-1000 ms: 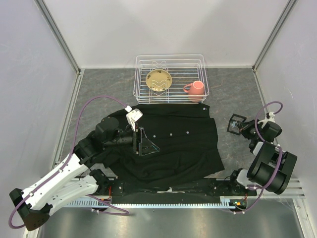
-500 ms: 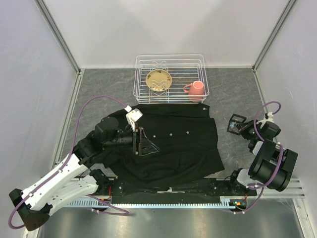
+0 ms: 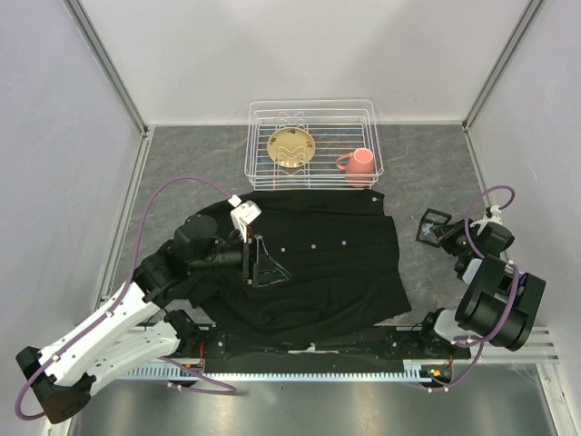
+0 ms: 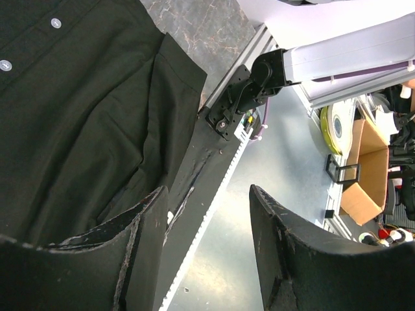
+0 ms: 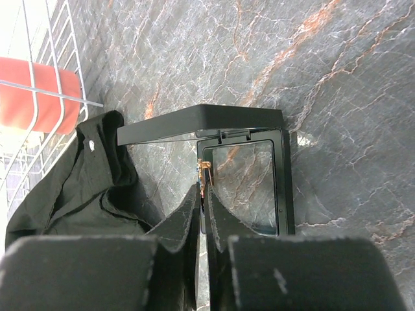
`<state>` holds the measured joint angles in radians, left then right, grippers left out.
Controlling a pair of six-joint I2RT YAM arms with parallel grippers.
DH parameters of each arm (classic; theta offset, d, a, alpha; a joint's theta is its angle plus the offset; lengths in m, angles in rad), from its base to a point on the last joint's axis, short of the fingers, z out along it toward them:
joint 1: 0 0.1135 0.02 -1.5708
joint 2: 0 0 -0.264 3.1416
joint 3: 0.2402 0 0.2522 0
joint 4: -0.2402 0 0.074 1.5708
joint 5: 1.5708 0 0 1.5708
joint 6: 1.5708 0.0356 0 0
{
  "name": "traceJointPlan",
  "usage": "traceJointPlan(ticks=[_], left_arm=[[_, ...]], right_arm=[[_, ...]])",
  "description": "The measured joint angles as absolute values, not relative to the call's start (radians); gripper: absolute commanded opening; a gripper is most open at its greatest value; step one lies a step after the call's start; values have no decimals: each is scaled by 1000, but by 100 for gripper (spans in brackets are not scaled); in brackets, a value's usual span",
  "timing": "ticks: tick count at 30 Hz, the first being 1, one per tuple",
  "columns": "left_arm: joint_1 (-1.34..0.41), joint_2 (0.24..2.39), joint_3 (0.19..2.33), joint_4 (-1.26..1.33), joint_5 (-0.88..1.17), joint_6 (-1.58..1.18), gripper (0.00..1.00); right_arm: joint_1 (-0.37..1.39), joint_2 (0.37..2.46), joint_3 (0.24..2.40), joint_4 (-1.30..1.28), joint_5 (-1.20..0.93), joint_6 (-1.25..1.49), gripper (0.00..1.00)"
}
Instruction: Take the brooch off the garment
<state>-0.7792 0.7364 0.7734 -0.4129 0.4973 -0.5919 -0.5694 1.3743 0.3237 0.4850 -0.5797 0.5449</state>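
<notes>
The garment (image 3: 336, 272) is a black button-up shirt spread flat on the table, with small white buttons (image 4: 56, 23). My right gripper (image 5: 203, 190) is shut on the brooch (image 5: 202, 170), a tiny golden pin sticking out of the fingertips. It holds the brooch over the left rim of a small open black box (image 5: 285, 188) beside the shirt's right edge (image 5: 78, 188). In the top view this gripper (image 3: 438, 231) is at the box (image 3: 433, 218). My left gripper (image 3: 261, 265) is open and empty, hovering over the shirt's left half (image 4: 78, 97).
A white wire rack (image 3: 313, 109) at the back holds a golden plate (image 3: 290, 147) and a pink cup (image 3: 359, 163). The metal rail (image 4: 214, 194) with the arm bases runs along the near edge. Bare grey stone shows around the shirt.
</notes>
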Motion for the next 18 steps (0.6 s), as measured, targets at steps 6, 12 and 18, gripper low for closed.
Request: traceJointPlan(ticks=[6,12,18], left_arm=[[-779,736,773,-419,496,-586,59],[-779,730,775,-426,494,-581,59],[-779,728,788,-441,478,-574,59]], right_arm=[[-566,1367,324,457,-556,533,37],[-532,1268,349,303,-455,492,46],[-498,1163,435,131,-313,455,53]])
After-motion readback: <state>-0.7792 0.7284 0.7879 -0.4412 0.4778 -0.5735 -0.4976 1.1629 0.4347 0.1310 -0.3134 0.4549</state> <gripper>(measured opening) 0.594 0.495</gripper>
